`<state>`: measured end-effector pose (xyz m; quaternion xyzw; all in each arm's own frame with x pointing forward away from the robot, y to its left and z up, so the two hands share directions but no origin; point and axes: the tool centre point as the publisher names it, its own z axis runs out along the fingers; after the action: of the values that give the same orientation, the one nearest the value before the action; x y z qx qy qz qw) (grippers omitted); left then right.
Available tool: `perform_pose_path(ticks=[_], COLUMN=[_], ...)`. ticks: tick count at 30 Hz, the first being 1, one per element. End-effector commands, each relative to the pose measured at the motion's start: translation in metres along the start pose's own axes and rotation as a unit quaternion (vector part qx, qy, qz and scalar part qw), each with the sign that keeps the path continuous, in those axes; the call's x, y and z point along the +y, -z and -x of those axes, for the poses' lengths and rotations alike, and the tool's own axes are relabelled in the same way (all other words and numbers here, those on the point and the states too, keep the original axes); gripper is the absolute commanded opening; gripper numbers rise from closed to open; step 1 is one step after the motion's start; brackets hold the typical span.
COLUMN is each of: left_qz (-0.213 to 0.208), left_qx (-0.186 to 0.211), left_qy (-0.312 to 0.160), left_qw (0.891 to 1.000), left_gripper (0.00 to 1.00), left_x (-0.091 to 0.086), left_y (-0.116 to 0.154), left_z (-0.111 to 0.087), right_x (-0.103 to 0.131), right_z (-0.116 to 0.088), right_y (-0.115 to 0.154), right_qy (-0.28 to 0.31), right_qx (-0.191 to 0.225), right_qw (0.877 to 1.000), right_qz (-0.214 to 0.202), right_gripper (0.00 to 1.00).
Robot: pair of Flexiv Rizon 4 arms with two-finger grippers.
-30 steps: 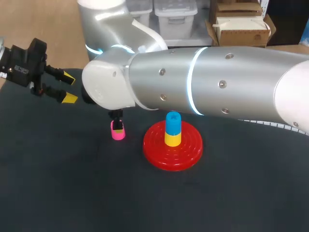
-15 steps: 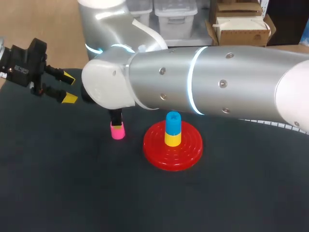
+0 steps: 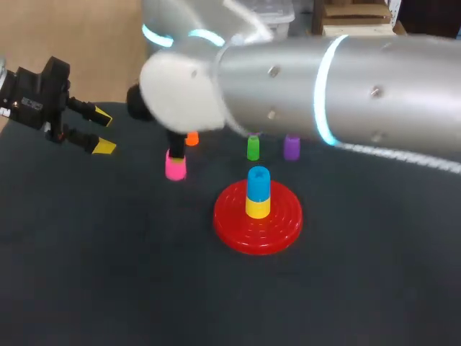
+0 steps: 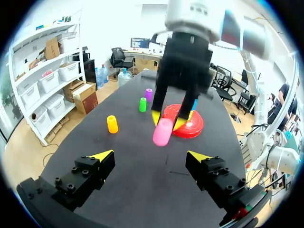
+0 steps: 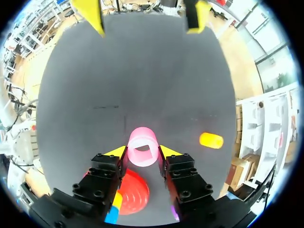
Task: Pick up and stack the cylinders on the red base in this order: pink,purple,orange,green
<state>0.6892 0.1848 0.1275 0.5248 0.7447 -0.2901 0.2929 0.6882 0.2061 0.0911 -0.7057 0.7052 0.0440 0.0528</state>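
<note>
**Pink cylinder in the grip, first stacking step under way**

Nearest the robot, the red base [image 3: 236, 232] is sitting on the dark table [image 3: 108, 281], with a yellow cylinder and a blue one on top of it already stacked on its middle. Just beyond it and to its left, the right gripper [image 5: 142, 153] is clamping the pink cylinder [image 3: 175, 167]. In the right wrist view both yellow-tipped fingers are pressing on it from opposite sides, and its hollow end is facing the camera. From the left wrist view the cylinder is hanging tilted and seems to be clear of the table, though that is a judgement.

Farther back, the orange cylinder [image 3: 191, 138], the green cylinder [image 3: 253, 148] and the purple cylinder [image 3: 291, 147] are waiting upright in a loose row, well apart from one another and untouched. Off to the left, the left gripper [image 3: 96, 130] is hovering with its fingers spread wide and nothing between them.

The step in hand is the carrying of pink, the first in the order. The next move is probably calling for a shift over the base, a levelling of the cylinder so its bore is lining up with the blue cylinder, then a straight lowering before the fingers are parting. The tilt is the likely trouble, since a skewed bore may catch on the blue cylinder's top.
</note>
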Motion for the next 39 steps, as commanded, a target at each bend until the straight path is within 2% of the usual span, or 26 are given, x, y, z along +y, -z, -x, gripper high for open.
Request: perform_pose_path(ticks=[1,4,8,13,18,27,39], left_qz=[0.0,0.0,0.0,0.0,0.0,0.0,0.0], left_qx=[-0.001,-0.001,-0.001,-0.001,-0.001,-0.001,-0.001], left_qy=[-0.001,-0.001,-0.001,-0.001,-0.001,-0.001,-0.001], left_qw=[1.0,1.0,1.0,1.0,1.0,1.0,1.0], left_gripper=[1.0,1.0,1.0,1.0,1.0,1.0,1.0], left_x=[0.0,0.0,0.0,0.0,0.0,0.0,0.0], left_y=[0.0,0.0,0.0,0.0,0.0,0.0,0.0], left_z=[-0.001,-0.001,-0.001,-0.001,-0.001,-0.001,-0.001], right_x=[0.018,0.021,0.024,0.023,0.019,0.031,0.047], right_z=[-0.045,-0.069,-0.098,-0.124,-0.14,-0.155,-0.15], right_y=[0.055,0.077,0.09,0.095,0.087,0.088,0.077], right_qy=[-0.002,-0.006,-0.019,-0.039,-0.052,-0.038,0.012], right_qx=[-0.062,-0.069,-0.067,-0.06,-0.038,-0.015,0.024], right_qw=[0.998,0.997,0.997,0.995,0.996,0.998,1.0], right_qz=[-0.024,-0.029,-0.045,-0.064,-0.07,-0.05,-0.003], right_gripper=[0.0,0.0,0.0,0.0,0.0,0.0,0.0])
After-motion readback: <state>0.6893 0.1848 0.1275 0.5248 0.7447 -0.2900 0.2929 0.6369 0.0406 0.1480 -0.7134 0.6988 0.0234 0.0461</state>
